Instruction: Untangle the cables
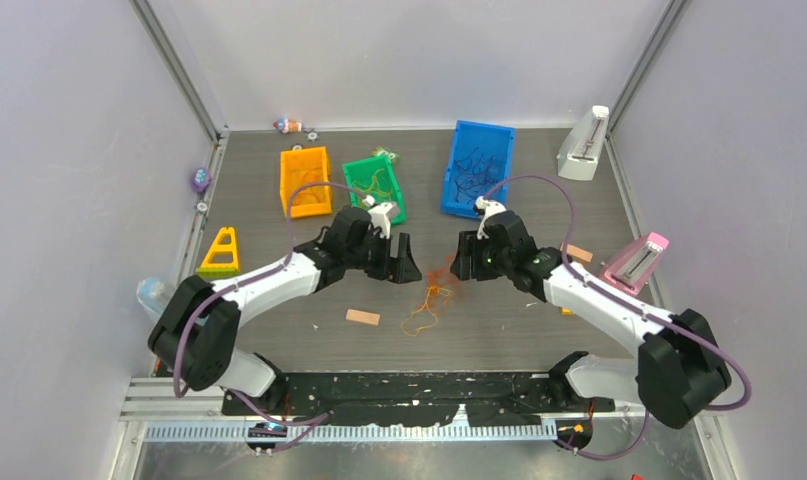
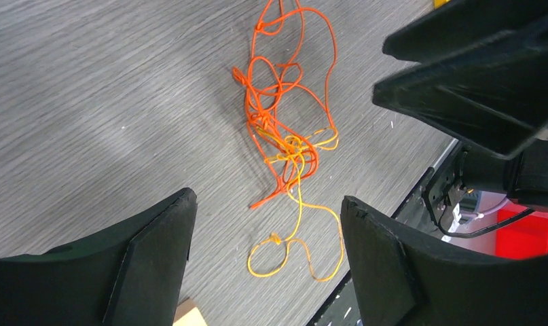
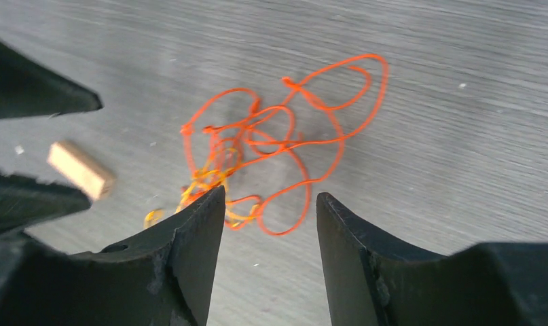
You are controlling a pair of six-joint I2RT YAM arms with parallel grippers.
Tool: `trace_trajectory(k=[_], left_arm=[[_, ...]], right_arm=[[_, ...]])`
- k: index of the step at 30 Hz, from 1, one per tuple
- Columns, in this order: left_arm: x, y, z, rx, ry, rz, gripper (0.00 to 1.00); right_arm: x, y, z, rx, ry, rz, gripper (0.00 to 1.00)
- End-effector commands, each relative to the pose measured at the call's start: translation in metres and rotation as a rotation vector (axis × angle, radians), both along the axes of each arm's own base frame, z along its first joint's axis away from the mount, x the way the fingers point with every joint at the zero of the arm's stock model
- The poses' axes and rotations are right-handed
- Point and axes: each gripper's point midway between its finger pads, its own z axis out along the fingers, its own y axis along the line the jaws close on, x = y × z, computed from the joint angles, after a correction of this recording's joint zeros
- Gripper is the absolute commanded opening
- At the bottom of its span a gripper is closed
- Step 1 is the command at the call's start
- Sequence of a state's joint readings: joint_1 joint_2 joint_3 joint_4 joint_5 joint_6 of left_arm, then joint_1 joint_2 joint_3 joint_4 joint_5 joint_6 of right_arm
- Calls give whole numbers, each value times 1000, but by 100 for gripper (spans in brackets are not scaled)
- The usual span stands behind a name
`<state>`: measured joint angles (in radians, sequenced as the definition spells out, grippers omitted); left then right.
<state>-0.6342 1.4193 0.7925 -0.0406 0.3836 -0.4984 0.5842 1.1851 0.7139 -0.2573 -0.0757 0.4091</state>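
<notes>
The cables lie as one loose tangle on the grey table between my two grippers. Orange-red cables (image 1: 437,278) (image 2: 284,88) (image 3: 291,129) make up its far part. Yellow cables (image 1: 419,318) (image 2: 295,238) (image 3: 203,180) knot into them and trail off in loops toward the near edge. My left gripper (image 1: 397,268) (image 2: 267,197) hovers open just left of the tangle, with only table and a yellow loop between its fingers. My right gripper (image 1: 469,266) (image 3: 271,193) hovers open just right of it, an orange loop lying at its fingertips. Neither holds a cable.
At the back stand an orange bin (image 1: 306,180), a green bin (image 1: 363,170) with yellow cables and a blue bin (image 1: 461,195) with dark cables. A wooden block (image 1: 362,318) (image 3: 81,170) lies near the tangle. A yellow triangle (image 1: 220,252), a white device (image 1: 583,145) and a pink device (image 1: 636,262) stand near the table's side edges.
</notes>
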Motion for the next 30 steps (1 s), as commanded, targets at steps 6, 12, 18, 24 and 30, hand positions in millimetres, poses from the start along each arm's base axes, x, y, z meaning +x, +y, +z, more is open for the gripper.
trace_trajectory(k=[6,12,18,24,30], left_arm=[[26,-46,0,-79,46,-9,72],[44,-62,-19,-68,97,15,61],[54,-76,-36,-72,142,17,18],[51,-64,-38,-65,141,22,0],[59,4,-20,-104,98,124,0]], right_arm=[[51,-5,-25,-122,-12,-41,56],[66,-4,-44,-151,3,-80,37],[63,-2,-46,-132,4,-72,6],[63,-27,-27,-140,-44,-159,5],[62,-104,-9,-153,-94,-420,5]])
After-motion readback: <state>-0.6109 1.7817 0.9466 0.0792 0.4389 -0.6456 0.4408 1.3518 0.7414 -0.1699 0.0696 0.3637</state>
